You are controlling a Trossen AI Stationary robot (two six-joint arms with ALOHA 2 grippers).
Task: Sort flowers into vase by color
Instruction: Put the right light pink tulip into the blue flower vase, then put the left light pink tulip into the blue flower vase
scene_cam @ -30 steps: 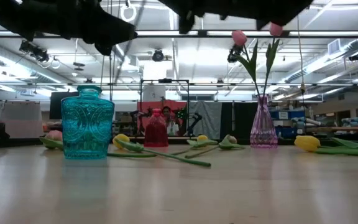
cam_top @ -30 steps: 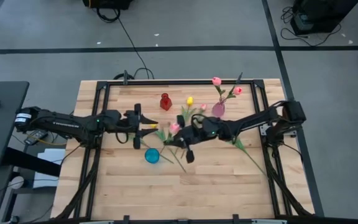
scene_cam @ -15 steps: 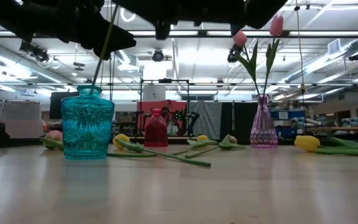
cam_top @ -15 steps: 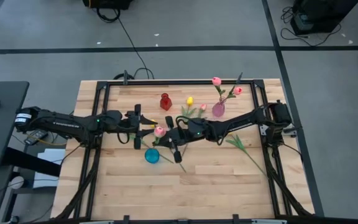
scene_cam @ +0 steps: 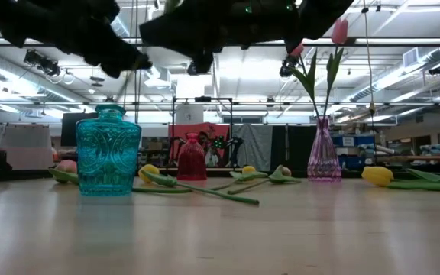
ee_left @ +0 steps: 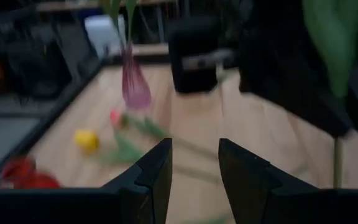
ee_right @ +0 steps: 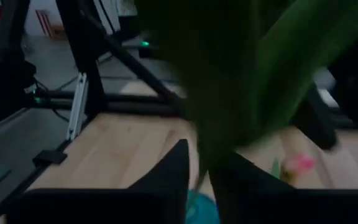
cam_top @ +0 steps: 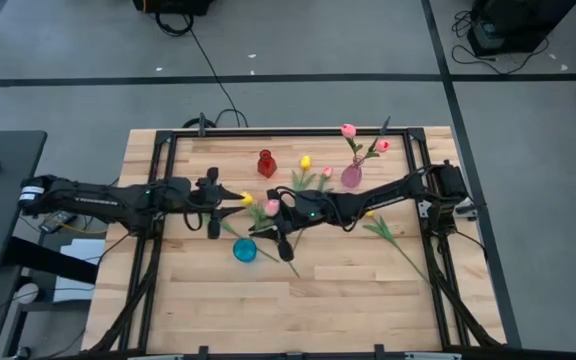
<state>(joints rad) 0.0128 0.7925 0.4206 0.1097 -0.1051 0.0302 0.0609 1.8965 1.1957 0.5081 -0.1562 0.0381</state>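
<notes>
My right gripper (cam_top: 276,228) is opening around a pink tulip, whose head (cam_top: 272,207) is just beyond the teal vase (cam_top: 244,250). In the right wrist view the tulip's green stem and leaf (ee_right: 241,81) fill the picture above the fingers. My left gripper (cam_top: 211,207) is open and holds nothing; it hovers left of the right gripper, near a yellow tulip head (cam_top: 246,198). The pink vase (cam_top: 351,176) holds two pink tulips by their stems. The red vase (cam_top: 266,163) stands toward the far edge. My right gripper has the pink tulip's green stem (ee_right: 205,163) between its two fingers, and the leaf spreads out past them. The tulip is lifted clear of the table, beside the teal vase. The leaf hides how far back the stem reaches.
Loose tulips lie on the table: a yellow (cam_top: 305,161) and a pink (cam_top: 326,172) near the pink vase, another yellow (scene_cam: 378,176) and green stems (cam_top: 388,235) toward the right, and more behind the teal vase (scene_cam: 150,173). Black frame rails run along the table's sides.
My right gripper has carried the pink tulip toward the table's left, to beside the teal vase. Half a second ago the stem slanted above the vase's mouth in the low view; now it does not show there. My left gripper has drawn back a little toward the left edge.
</notes>
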